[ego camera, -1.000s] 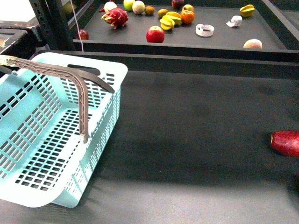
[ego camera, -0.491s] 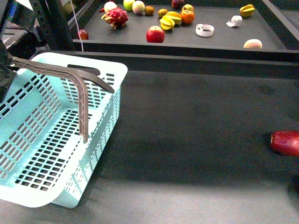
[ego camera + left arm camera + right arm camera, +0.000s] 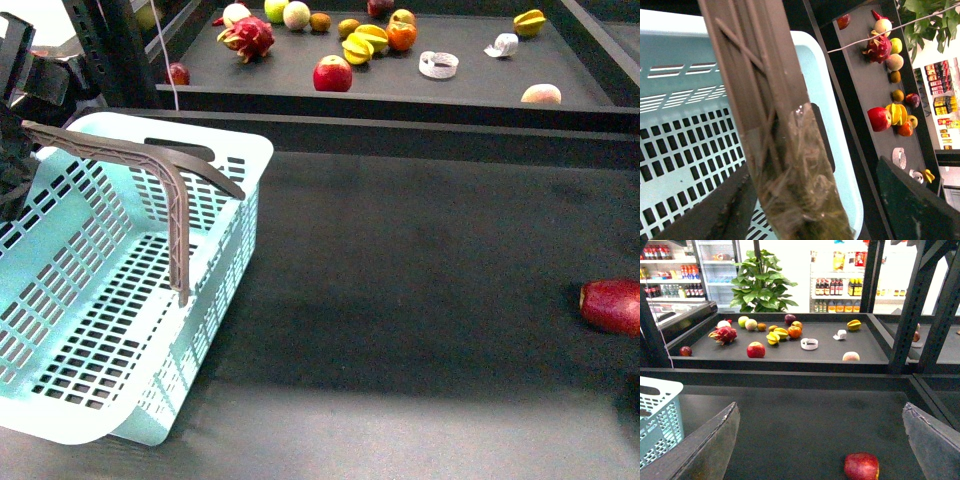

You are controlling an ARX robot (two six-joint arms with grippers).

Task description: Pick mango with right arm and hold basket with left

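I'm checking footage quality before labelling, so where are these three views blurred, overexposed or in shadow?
Front view: sharp; the light aqua slotted plastic basket shades the dark table beside it, and the top-left corner is blown white. Left wrist view: the taupe ribbed basket handle is close and blurred. Right wrist view: glare whitens the shop behind the leafy green plant.

Count on inspection: one basket (image 3: 250, 150) with two brown handles (image 3: 176, 220). One dark red oblong fruit (image 3: 612, 305) on the tabletop (image 3: 420, 300). Rear tray (image 3: 470, 85): one dragon fruit (image 3: 248, 38), one large red apple (image 3: 332, 74), two white foam rings (image 3: 438, 65).
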